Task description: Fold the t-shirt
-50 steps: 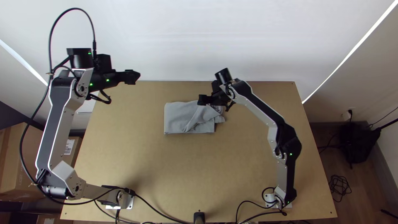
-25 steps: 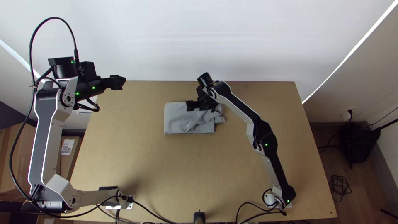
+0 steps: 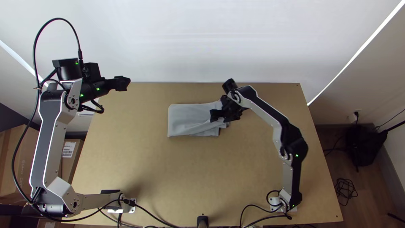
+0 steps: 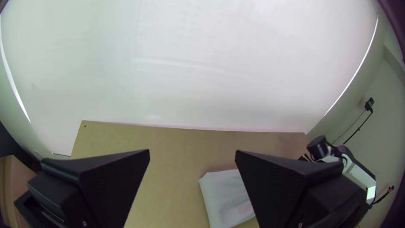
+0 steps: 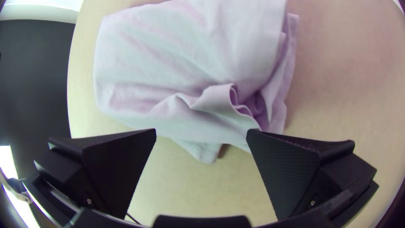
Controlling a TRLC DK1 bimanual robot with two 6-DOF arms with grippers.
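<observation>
You look to be tidying the folded grey cloth t-shirt at upper centre; next, smooth its rumpled right end, partly hidden by your black right gripper, jaws wide. Your black left gripper, also wide, is upper left, out of the way, with a brown cardboard box lower left.

I see matt, wrinkled cloth in the t-shirt. My wooden table looks smooth; my arm links look metallic.

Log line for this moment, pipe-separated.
Grey t-shirt: folded, right end rumpled | right pincer: open, over rumpled end | left pincer: open, near far left corner of table
</observation>
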